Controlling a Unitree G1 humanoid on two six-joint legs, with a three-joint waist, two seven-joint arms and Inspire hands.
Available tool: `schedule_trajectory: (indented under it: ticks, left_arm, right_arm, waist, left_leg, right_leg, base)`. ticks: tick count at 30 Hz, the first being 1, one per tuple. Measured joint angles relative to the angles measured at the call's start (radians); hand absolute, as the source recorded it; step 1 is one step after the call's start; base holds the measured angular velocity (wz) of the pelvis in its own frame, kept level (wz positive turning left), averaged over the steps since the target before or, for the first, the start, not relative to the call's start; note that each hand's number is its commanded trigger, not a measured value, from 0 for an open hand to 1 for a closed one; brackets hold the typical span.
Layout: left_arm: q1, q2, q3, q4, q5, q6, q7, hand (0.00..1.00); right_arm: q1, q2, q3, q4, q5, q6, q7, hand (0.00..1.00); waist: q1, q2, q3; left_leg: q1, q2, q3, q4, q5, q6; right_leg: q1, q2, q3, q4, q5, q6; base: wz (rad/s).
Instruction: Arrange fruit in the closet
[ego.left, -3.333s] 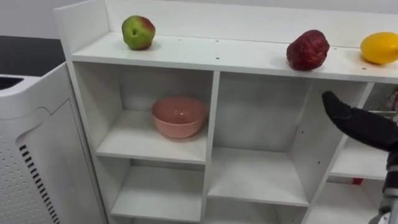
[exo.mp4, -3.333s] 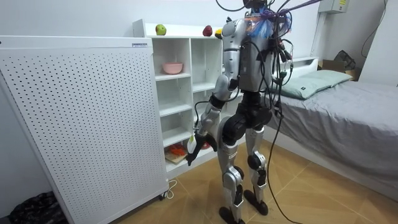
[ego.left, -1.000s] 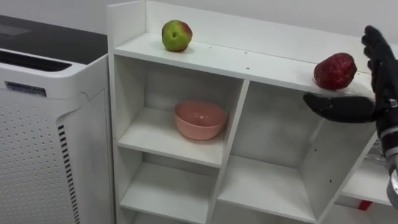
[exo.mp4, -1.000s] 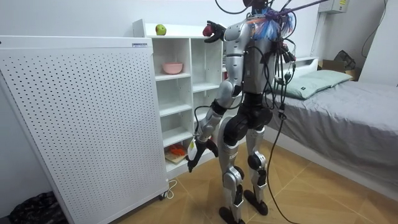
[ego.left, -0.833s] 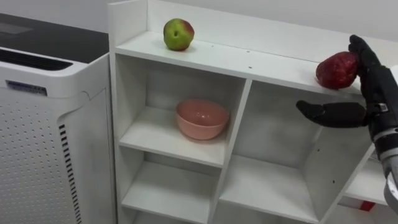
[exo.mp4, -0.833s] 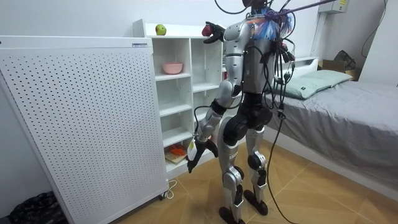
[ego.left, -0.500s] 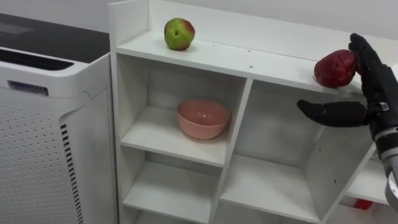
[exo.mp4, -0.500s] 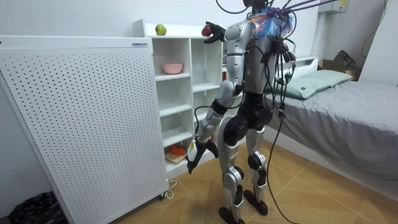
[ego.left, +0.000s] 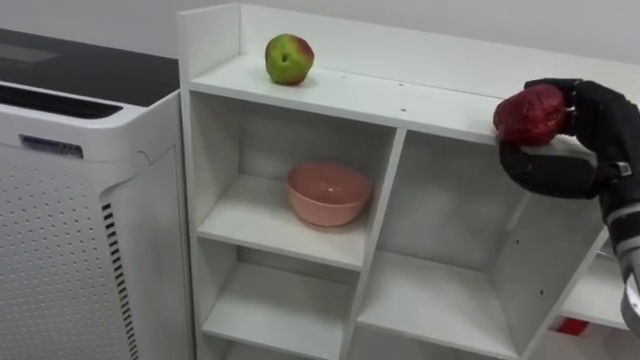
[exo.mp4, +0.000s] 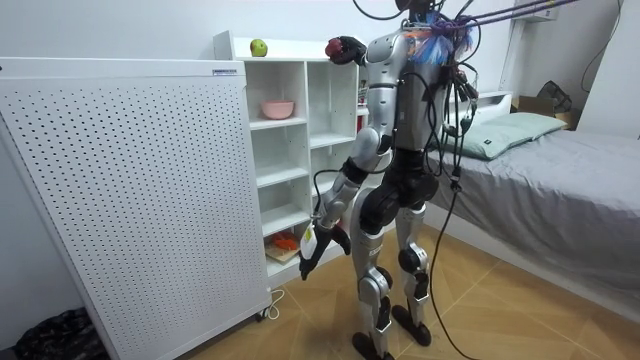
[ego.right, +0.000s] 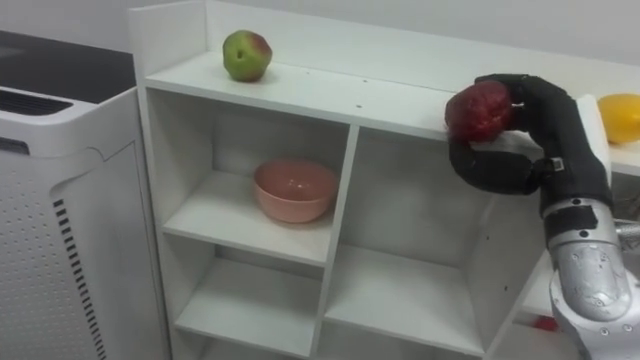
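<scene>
From my station I see a plain white wall (exo.mp4: 120, 30) along the back of the room view and a wood-plank floor (exo.mp4: 520, 320) across its bottom. A big white perforated unit (exo.mp4: 130, 190) stands in that view's left half, its top dark in the eye views. A dark heap of cloth (exo.mp4: 45, 335) lies at its foot in the lower left corner. The white closet (ego.left: 380, 90) stands just beside it, divided into open compartments. At right, a bed (exo.mp4: 570, 190) with a grey cover carries a pale green pillow (exo.mp4: 510, 128).
</scene>
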Motion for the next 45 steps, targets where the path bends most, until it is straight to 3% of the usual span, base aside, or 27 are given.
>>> schedule_trajectory:
  ticks: [19, 21, 24, 30, 38, 45]
  left_arm:
    - [0.008, -0.003, -0.001, 0.005, -0.007, 0.001, 0.0, 0.0]
    - [0.01, -0.003, -0.001, 0.007, -0.008, 0.001, -0.001, 0.0]
    - [0.007, -0.004, 0.0, 0.006, -0.007, 0.001, 0.0, 0.0]
    - [-0.02, -0.007, -0.004, 0.01, -0.008, -0.003, 0.001, 0.0]
    - [-0.035, -0.008, -0.003, 0.01, -0.012, -0.013, 0.001, 0.0]
    - [-0.043, -0.028, -0.008, 0.009, -0.047, -0.016, 0.001, 0.0]
  right_arm:
    - [-0.008, 0.0, 0.009, 0.014, 0.018, 0.0, 0.021, 1.0]
    - [0.008, 0.001, 0.01, -0.024, 0.001, 0.002, 0.04, 1.0]
    - [0.051, 0.002, 0.013, -0.108, -0.008, 0.007, 0.065, 1.0]
    - [0.12, 0.016, 0.04, -0.24, -0.004, 0.012, 0.146, 1.0]
    - [0.149, 0.021, 0.042, -0.367, -0.009, 0.011, 0.215, 1.0]
    - [0.253, 0.095, 0.059, -0.411, -0.016, 0.012, 0.281, 1.0]
  waist:
    - [-0.004, 0.013, -0.0006]
    - [-0.002, 0.015, -0.0085]
    - [0.0, 0.017, -0.0102]
    - [0.0, 0.019, -0.0091]
    - [-0.005, 0.028, -0.0028]
    - [-0.003, 0.04, 0.0028]
  left_leg:
    - [0.006, 0.001, 0.0, -0.001, 0.0, 0.0]
    - [0.001, 0.002, 0.005, -0.001, 0.0, 0.0]
    - [0.001, 0.002, 0.013, -0.003, 0.0, 0.0]
    - [-0.001, 0.002, 0.015, -0.003, 0.0, 0.0]
    - [-0.003, 0.003, 0.021, -0.005, -0.001, 0.001]
    - [-0.009, 0.004, 0.034, -0.007, -0.001, 0.002]
  right_leg:
    - [0.0, 0.003, 0.012, 0.001, 0.001, -0.001]
    - [-0.012, 0.004, 0.02, 0.002, 0.001, -0.001]
    - [-0.015, 0.004, 0.023, 0.002, 0.001, -0.002]
    - [-0.017, -0.001, 0.025, 0.004, 0.002, -0.002]
    - [-0.03, 0.0, 0.04, 0.015, 0.001, -0.002]
    - [-0.046, 0.0, 0.049, 0.017, 0.002, -0.002]
  base:
    - [0.0]
    - [-0.06]
    - [-0.04]
    - [0.0]
    - [-0.03]
    - [-0.06]
